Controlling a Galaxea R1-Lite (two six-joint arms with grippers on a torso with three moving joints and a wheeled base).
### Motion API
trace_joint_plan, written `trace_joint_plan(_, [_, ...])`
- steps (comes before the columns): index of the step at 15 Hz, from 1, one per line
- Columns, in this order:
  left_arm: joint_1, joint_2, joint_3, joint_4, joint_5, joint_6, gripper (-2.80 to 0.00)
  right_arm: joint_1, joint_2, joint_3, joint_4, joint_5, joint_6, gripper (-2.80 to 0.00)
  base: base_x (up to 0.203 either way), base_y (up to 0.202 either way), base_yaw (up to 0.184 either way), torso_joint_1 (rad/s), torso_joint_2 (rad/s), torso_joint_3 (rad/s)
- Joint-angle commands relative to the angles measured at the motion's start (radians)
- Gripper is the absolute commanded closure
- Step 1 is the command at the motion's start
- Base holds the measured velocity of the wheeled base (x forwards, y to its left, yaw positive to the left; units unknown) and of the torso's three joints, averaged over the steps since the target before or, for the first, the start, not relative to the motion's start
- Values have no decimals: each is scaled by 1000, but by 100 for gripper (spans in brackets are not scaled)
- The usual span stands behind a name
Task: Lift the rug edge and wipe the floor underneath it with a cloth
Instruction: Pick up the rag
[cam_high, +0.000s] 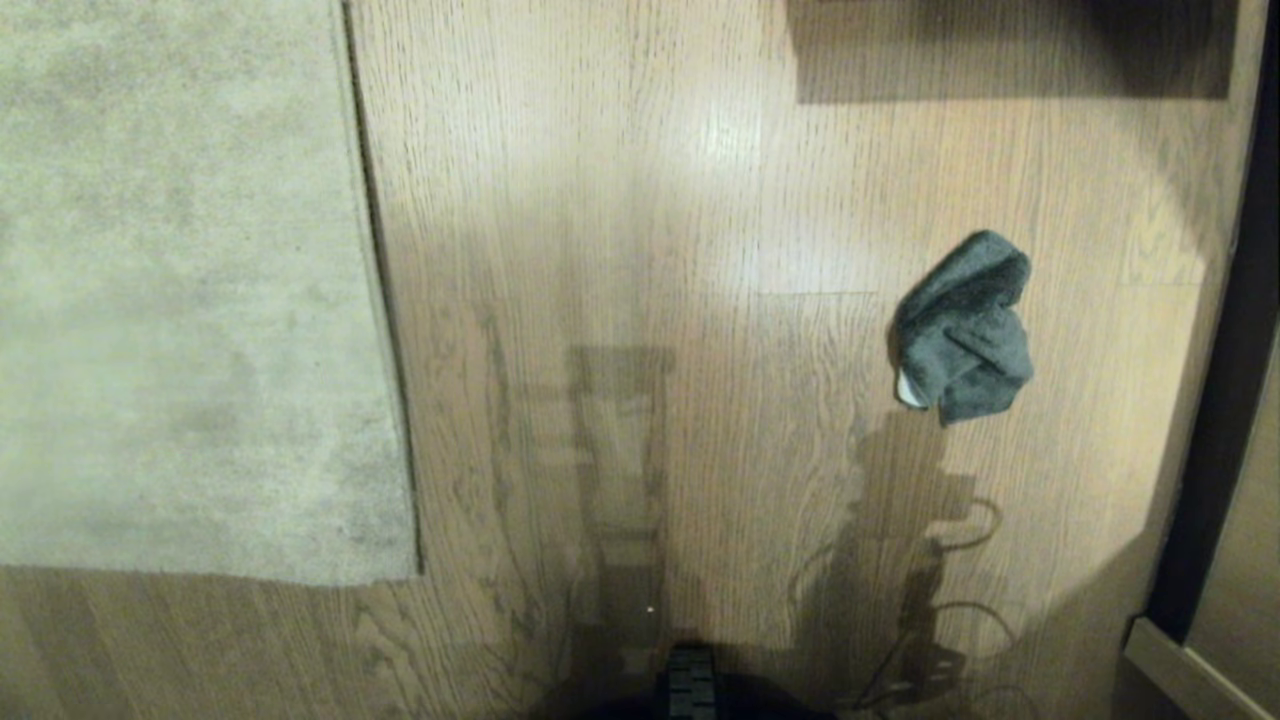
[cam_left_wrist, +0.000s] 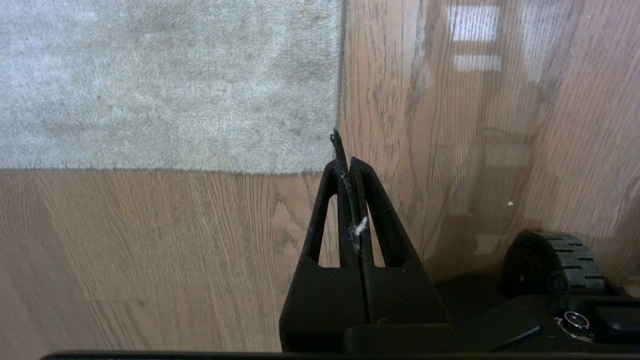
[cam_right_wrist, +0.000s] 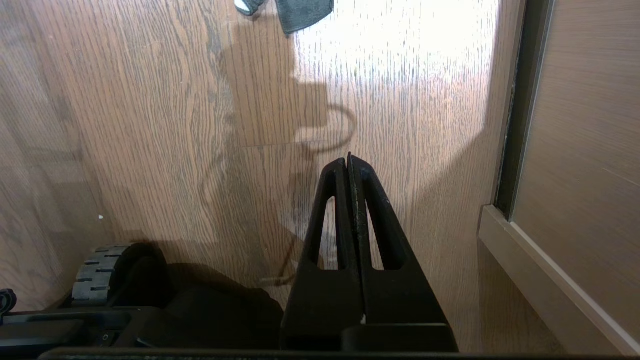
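Likely light and limp, the crumpled dark grey fabric cloth (cam_high: 962, 328), well right of the pale mottled rug's corner (cam_high: 405, 570), suits a top-fold pinch; both the left gripper (cam_left_wrist: 345, 162) and the right gripper (cam_right_wrist: 347, 162) are closed, empty.

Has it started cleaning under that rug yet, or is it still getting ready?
Nothing looks done yet. The rug edge lies flat on the floor, and the cloth sits crumpled on the bare wood, away from the rug. In hand: nothing; the left gripper and right gripper are both shut and empty above the floor. Left to do: pick up the cloth, lift the edge, wipe underneath.
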Motion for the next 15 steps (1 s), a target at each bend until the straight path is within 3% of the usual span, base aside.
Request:
trace_joint_plan(1, [0,0,0,0,0,0,0,0,0,0,0,0,0,0,0,0,0,0,0,0])
trace_joint_plan(15, [0,0,0,0,0,0,0,0,0,0,0,0,0,0,0,0,0,0,0,0])
